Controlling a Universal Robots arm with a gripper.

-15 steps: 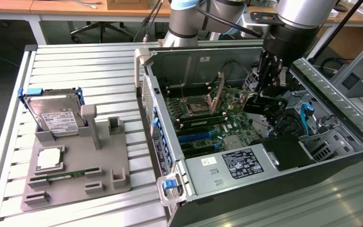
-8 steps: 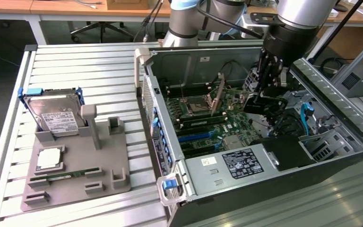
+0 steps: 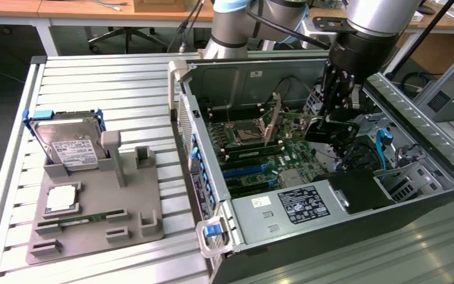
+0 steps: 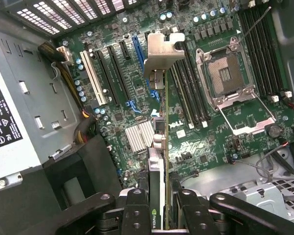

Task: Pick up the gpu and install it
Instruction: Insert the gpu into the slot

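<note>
Pick-up part is done, as far as I can see. The gripper (image 4: 160, 198) is clamped on the gpu (image 4: 157, 161), one finger on each flat side, and the card sits edge-on between them w/ the green logo visible right at the grip. In the exterior view the gripper (image 3: 331, 124) is down inside the open PC case (image 3: 290, 219), over the motherboard (image 3: 271, 148), so the card is off the counter (image 3: 93, 83) and in the chassis.

Install isn't finished, by my read. From the wrist cam the card hangs above the motherboard (image 4: 201, 132), running roughly parallel to the expansion slots. Its silver bracket (image 4: 162, 54) points toward the vented rear wall of the case. The card lies just beside the blue slot (image 4: 138, 58), between it and the memory slots next to the CPU socket (image 4: 225, 73). I can't tell whether the bottom edge touches any slot. It looks apart from the board and not seated, and the bracket looks short of the rear openings.

Other parts are untouched: the hard drive (image 3: 69, 145) and memory stick (image 3: 81, 220) are on the grey fixture (image 3: 144, 236) on the counter, well apart from the case.
</note>
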